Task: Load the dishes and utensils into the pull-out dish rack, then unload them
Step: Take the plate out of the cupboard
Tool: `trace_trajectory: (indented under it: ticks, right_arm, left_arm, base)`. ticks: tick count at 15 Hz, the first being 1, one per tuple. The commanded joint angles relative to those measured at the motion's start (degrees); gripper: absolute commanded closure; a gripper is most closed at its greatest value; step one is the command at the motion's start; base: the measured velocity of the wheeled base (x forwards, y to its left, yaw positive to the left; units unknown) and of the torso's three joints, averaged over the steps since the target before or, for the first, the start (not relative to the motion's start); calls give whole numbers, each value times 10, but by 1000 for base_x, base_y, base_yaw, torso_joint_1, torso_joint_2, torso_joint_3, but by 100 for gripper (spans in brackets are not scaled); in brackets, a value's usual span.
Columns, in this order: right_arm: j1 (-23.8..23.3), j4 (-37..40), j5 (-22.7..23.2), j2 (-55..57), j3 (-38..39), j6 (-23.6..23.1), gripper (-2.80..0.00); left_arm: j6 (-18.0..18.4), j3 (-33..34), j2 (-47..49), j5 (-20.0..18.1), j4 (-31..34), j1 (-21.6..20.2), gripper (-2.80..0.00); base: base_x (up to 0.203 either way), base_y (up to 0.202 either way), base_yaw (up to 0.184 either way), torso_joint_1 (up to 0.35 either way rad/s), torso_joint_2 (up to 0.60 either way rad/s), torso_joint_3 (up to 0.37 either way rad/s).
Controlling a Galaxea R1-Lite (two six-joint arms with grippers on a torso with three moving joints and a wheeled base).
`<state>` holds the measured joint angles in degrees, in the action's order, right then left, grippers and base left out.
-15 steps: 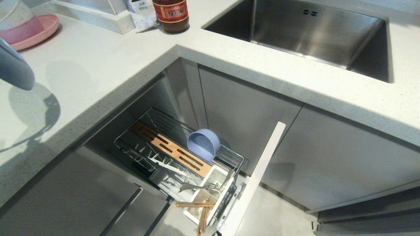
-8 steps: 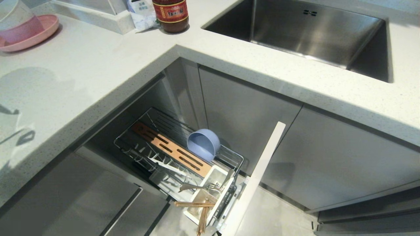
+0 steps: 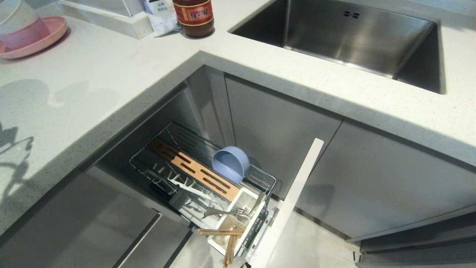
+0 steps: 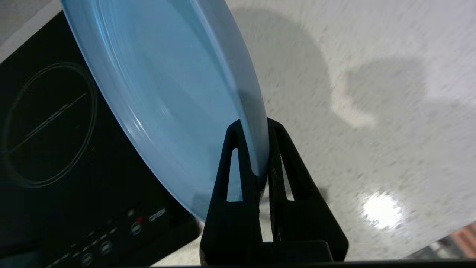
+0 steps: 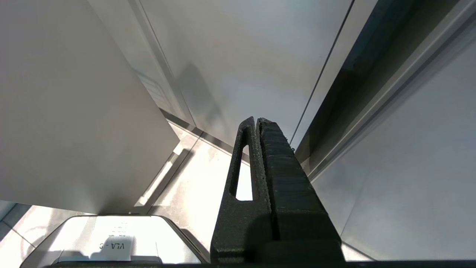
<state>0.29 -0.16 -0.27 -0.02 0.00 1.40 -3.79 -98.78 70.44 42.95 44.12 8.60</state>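
Note:
The light-blue plate [image 4: 167, 85] hangs on edge above the worktop, and my left gripper [image 4: 253, 124] is shut on its rim; neither shows in the head view. The pull-out dish rack [image 3: 260, 176] stands drawn out below the counter. A light-blue bowl [image 3: 230, 163] lies on its side beside the wooden strip [image 3: 193, 169]. The fork [image 3: 223, 213] and the chopsticks [image 3: 227, 238] rest in and across the white utensil box [image 3: 238, 203]. Low by the cabinet fronts, my right gripper [image 5: 256, 120] is shut and holds nothing.
A black induction hob [image 4: 48, 141] lies under the held plate. A pink plate [image 3: 41, 39] with a white-and-pink bowl [image 3: 18, 22], a sauce bottle [image 3: 194, 16] and the sink [image 3: 346, 37] sit on the worktop [image 3: 111, 82]. The rack's pale front panel [image 3: 293, 197] sticks out.
The blue plate seen at the head view's left edge a second ago has gone out of that view to the left. Its shadow on the worktop has shifted. The rack's contents are unmoved.

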Motion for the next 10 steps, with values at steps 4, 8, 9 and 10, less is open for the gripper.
trace_trajectory:
  ticks: [4, 8, 9, 10]
  right_arm:
    - [0, 0, 0, -2, 1, 0, 0]
    - [0, 0, 0, -2, 1, 0, 0]
    - [0, 0, 0, -2, 1, 0, 0]
    - [0, 0, 0, -2, 1, 0, 0]
  left_arm:
    - [12, -117, 109, 35, 174, -2, 0]
    - [65, -117, 136, 45, 220, 2, 0]
    - [69, -117, 139, 45, 235, 9, 0]
    - [69, -117, 146, 45, 249, 17, 0]
  base:
    - [0, 0, 0, 0, 0, 0]
    - [0, 0, 0, 0, 0, 0]
    - [0, 0, 0, 0, 0, 0]
    - [0, 0, 0, 0, 0, 0]
